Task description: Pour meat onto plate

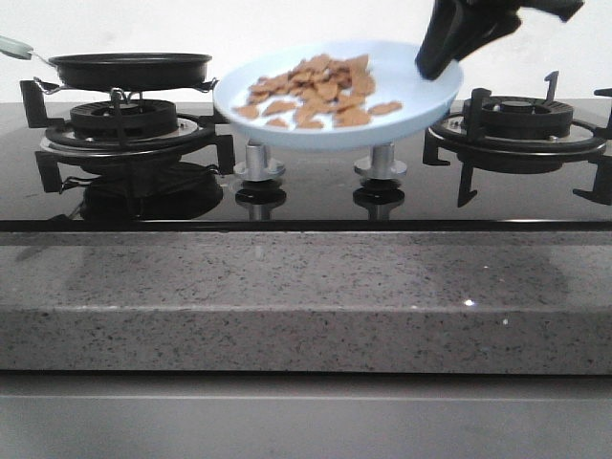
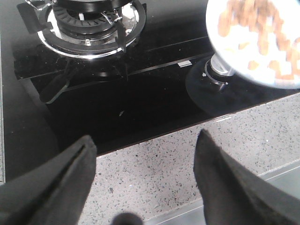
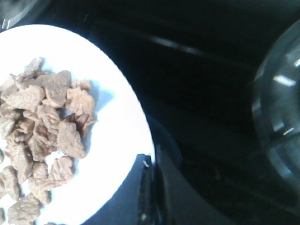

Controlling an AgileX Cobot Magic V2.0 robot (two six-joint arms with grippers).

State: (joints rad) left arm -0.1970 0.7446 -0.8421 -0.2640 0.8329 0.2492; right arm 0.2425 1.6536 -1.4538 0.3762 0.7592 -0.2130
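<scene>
The pale blue-white plate (image 1: 421, 91) hangs in the air over the middle of the stove, above the knobs, its near side tipped slightly down. A loose heap of reddish-brown meat (image 1: 316, 91) lies on it. My right gripper (image 1: 440, 53) is shut on the plate's right rim. In the right wrist view its jaws (image 3: 150, 161) pinch the rim of the plate (image 3: 117, 122) beside the meat (image 3: 42, 122). My left gripper (image 2: 145, 140) is open and empty over the granite counter edge, with the plate (image 2: 234, 51) and meat (image 2: 262, 23) off to one side.
A black frying pan (image 1: 129, 67) sits on the left burner (image 1: 124, 120). The right burner (image 1: 516, 124) is bare. Two silver knobs (image 1: 259, 163) (image 1: 380, 161) stand on the black glass under the plate. The speckled granite counter (image 1: 306, 287) runs along the front.
</scene>
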